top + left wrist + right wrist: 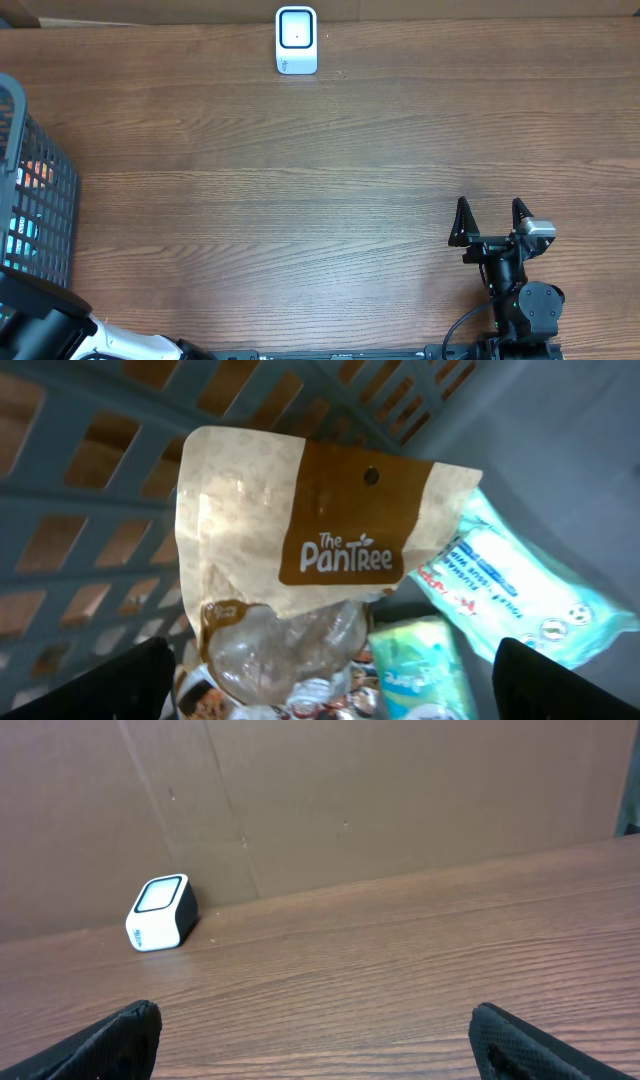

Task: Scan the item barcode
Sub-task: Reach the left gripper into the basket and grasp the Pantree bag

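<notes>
Pouch (300,530) in basket (90,490), long axis vertical, hole up; left end effector (335,680), right end effector (490,212) spread.

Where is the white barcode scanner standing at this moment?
In the overhead view the scanner stands at the far edge of the table, near the middle, by the cardboard wall, far ahead and left of the right gripper.

Between the left jaws, a matt kraft-paper pouch (240,520) with a glossy clear window (crinkled), smooth plastic basket (560,430) behind. Ahead of the right jaws, a grained wooden table (400,970) and a glossy plastic scanner (160,913).
</notes>
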`<state>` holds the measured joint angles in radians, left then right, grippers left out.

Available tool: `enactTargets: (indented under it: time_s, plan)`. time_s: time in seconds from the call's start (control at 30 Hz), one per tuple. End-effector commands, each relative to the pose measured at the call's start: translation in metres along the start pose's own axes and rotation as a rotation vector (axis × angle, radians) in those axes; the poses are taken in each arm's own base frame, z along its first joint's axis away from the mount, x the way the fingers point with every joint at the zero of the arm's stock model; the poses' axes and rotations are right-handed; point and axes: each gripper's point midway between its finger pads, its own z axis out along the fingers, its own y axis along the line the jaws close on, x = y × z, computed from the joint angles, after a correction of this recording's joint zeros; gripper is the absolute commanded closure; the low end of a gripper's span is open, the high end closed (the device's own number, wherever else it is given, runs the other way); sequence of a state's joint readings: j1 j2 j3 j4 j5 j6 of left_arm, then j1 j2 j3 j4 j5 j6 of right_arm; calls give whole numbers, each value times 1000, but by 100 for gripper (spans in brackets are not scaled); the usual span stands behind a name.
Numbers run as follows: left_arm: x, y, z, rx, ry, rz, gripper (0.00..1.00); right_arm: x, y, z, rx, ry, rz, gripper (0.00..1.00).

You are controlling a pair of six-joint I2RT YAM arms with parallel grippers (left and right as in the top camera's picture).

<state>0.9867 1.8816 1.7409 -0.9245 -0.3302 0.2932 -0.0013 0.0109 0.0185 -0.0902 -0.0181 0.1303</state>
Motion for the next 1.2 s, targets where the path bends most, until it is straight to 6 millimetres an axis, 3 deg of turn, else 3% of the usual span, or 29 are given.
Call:
enactTargets:
  time_s: [0.0,0.3,0.63,0.77,0.97,1.17]
  plan:
    - [7,10,16,-15,32,73,6,2,-4,0,16,-5,-4,0]
    - [17,36,42,-28,53,18,4,1,-4,0,16,-5,-4,0]
    - [26,-1,89,145,81,102,7,2,-4,0,16,-5,-4,0]
    - [30,-26,106,250,88,113,9,2,-4,0,16,-5,-4,0]
    - [35,-72,121,442,74,182,13,2,-4,0,16,-5,-4,0]
    - [36,-89,129,470,80,200,10,1,-4,0,16,-5,-4,0]
